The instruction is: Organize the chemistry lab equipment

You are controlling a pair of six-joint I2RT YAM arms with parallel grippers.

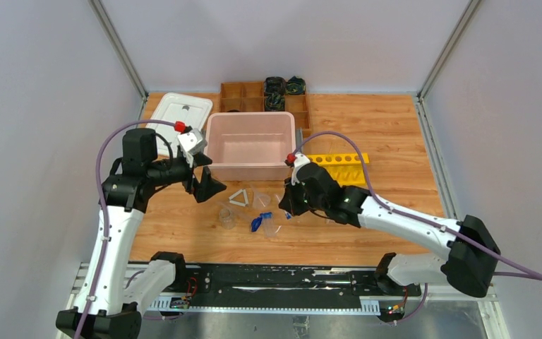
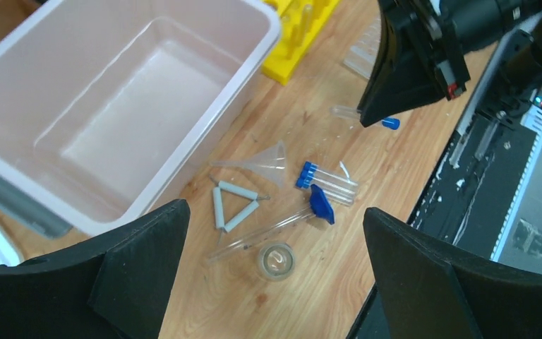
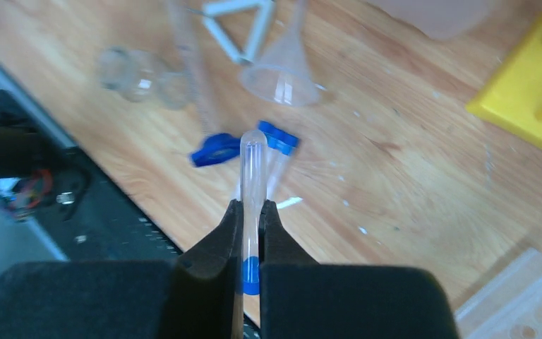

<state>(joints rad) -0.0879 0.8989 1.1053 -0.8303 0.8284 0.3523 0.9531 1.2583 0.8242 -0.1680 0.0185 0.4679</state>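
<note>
The tube (image 3: 252, 166), blue cap toward the palm, is clamped between the fingers of the right gripper (image 3: 253, 210) and held over the table (image 1: 388, 127) at the right edge of the loose pile. That pile comprises two capped tubes (image 2: 328, 182), a blue piece (image 2: 322, 203), a funnel (image 2: 268, 161), a triangle (image 2: 234, 205) and a beaker (image 2: 276, 260), all lying in front of the pink bin (image 2: 183, 152), with the yellow rack (image 2: 300, 35) beside it. The left gripper (image 1: 207, 185) hovers by the bin's near left corner, fingers wide apart with nothing between them.
</note>
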